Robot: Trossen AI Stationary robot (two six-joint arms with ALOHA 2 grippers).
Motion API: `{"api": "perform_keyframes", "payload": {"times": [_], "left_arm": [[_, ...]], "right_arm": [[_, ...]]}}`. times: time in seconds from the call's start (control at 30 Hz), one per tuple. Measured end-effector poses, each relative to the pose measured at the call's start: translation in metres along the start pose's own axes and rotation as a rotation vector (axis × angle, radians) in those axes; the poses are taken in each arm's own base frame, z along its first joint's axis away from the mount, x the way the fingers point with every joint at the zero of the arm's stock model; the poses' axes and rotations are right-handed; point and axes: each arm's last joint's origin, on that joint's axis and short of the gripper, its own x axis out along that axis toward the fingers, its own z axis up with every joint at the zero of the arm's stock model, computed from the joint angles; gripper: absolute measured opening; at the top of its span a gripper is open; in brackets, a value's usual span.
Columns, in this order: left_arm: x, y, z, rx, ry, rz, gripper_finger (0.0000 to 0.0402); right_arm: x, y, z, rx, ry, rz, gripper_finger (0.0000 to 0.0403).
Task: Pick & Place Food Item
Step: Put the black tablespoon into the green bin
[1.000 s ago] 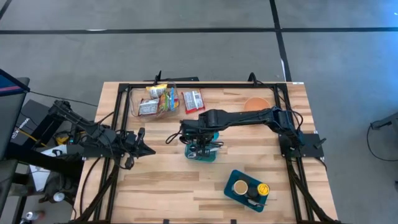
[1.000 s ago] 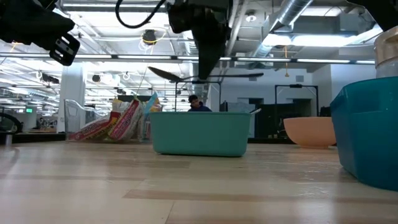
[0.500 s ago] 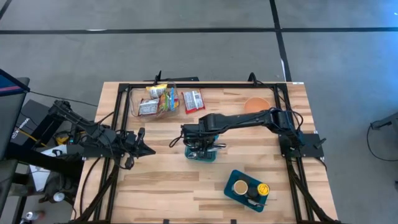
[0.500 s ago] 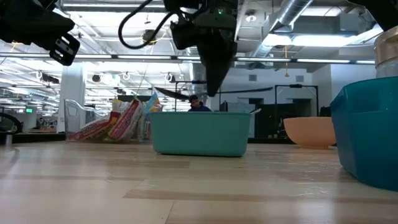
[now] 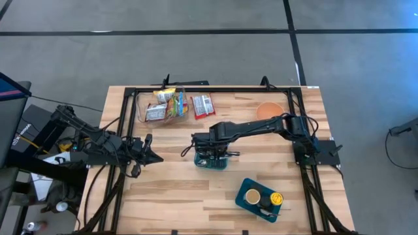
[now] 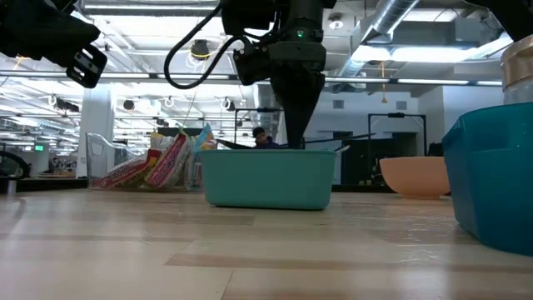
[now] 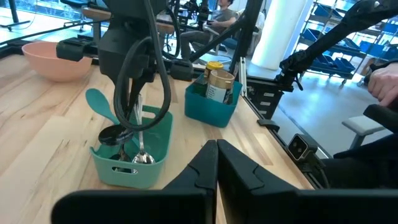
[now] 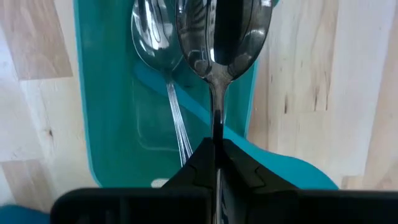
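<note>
While left gripper (image 7: pixel 216 163) rests closed, right gripper (image 8: pixel 216 158) clamps spoon (image 8: pixel 222 37) over teal tray (image 8: pixel 106 124).

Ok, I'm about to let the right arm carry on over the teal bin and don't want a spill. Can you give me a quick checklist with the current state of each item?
1. Right gripper shut on the spoon: ok, the handle sits pinched between the fingers.
2. Spoon positioned over the teal bin: ok, its bowl hangs above the bin's inside, next to another spoon lying there.
3. Bin upright and flat on the table: ok.
4. Spoon clear of the bin's rim: cannot tell, its bowl lies close to one wall.
5. Left gripper out of the way: ok, shut and parked at the table's left edge.
</note>
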Motion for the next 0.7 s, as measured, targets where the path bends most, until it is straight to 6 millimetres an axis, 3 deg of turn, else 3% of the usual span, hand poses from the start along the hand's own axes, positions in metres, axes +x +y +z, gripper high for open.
{"api": "perform_keyframes", "payload": {"times": [0.7], "left_arm": [[0.0000,0.0000,0.0001,0.000,0.000,0.000,0.0000]], "right_arm": [[0.0009,0.0060,0.0011,-0.019,-0.021,0.005,0.0004]]}}
